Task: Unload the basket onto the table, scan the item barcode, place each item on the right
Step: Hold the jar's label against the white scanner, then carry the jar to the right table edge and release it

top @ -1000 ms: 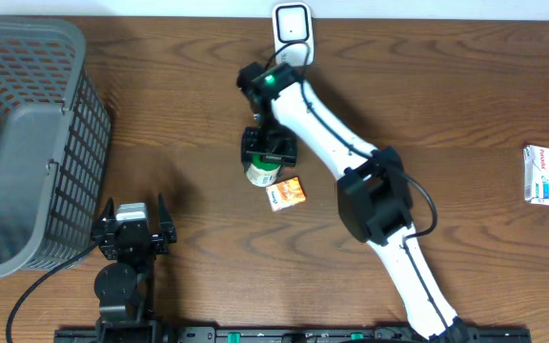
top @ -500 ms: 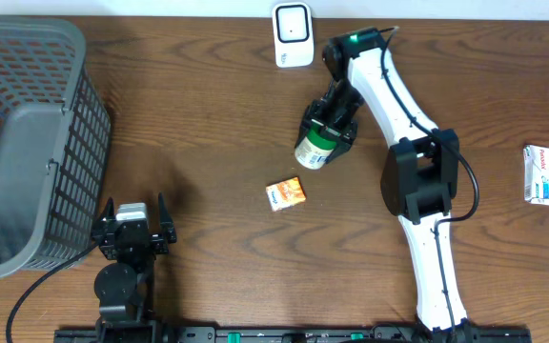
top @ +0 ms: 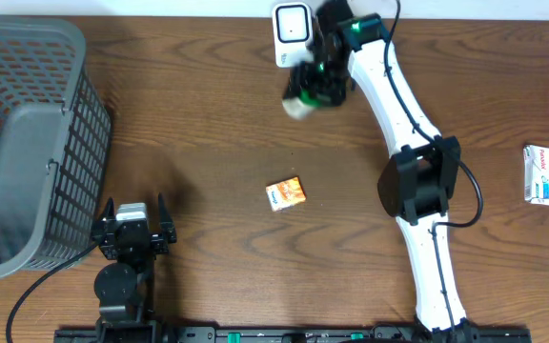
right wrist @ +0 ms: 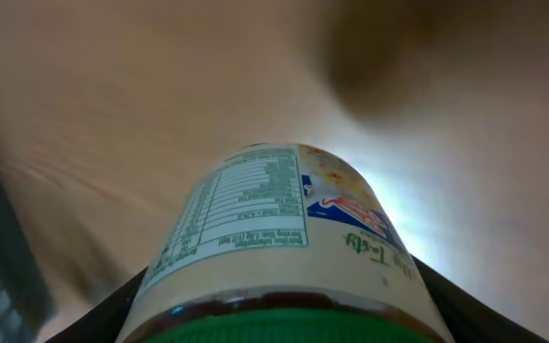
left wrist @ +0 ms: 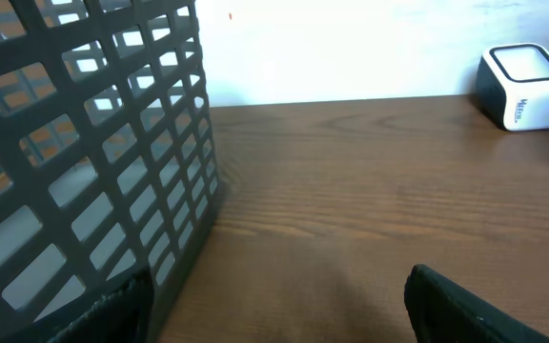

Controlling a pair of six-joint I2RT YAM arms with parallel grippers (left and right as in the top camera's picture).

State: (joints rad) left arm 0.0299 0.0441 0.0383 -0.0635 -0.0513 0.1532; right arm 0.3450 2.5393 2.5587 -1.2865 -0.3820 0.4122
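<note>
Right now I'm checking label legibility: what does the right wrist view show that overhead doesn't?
Right wrist only: the printed nutrition panel on the green-lidded cream jar. Overhead only: the white box-shaped scanner, the small orange carton and the grey plastic mesh basket. Both: that jar, held in the right gripper.

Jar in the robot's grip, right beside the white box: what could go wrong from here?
1. The jar shows blurred right beside the scanner; it might knock it.
2. In the wrist view only the nutrition panel and part of the front label show, no barcode, so the code may face away from the scanner and the scan may fail.
3. The right gripper holds a smooth round jar near its green lid; it could slip.
</note>
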